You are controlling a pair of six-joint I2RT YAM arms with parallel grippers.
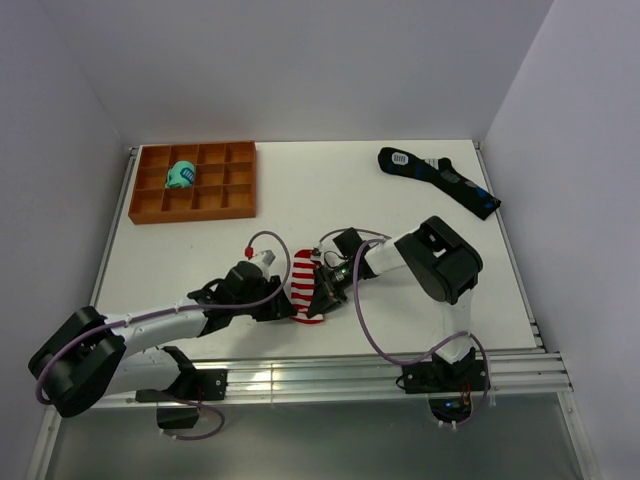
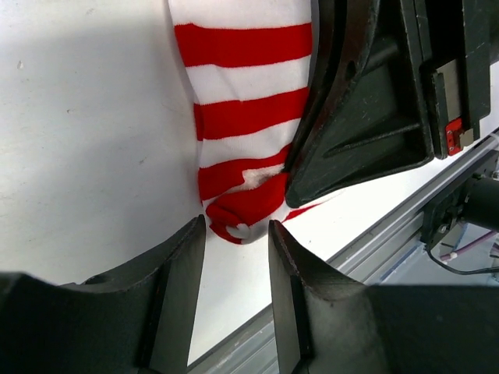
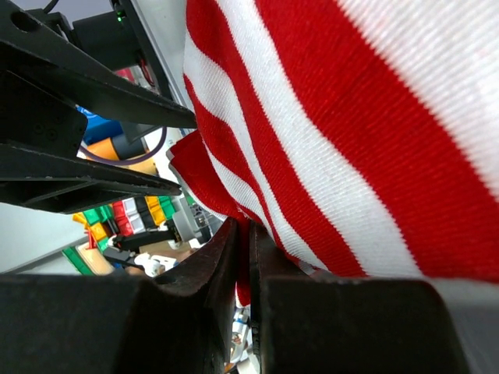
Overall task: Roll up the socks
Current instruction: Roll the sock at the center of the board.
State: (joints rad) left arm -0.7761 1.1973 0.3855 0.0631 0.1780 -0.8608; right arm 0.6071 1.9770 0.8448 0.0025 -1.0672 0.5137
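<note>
Socks (image 1: pixel 303 275) lie flat, unrolled; right hand (image 3: pixel 243 234) pinches them, left hand (image 2: pixel 237 228) stands half-wide and empty at their end.

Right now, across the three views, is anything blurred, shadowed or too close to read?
Top external: evenly lit and sharp, only soft shadows on the table. Left wrist: the striped sock is crisp; the left tool is dark in the foreground. Right wrist: the sock fills most of the frame, weave sharp, the clutter behind it out of focus.
</note>
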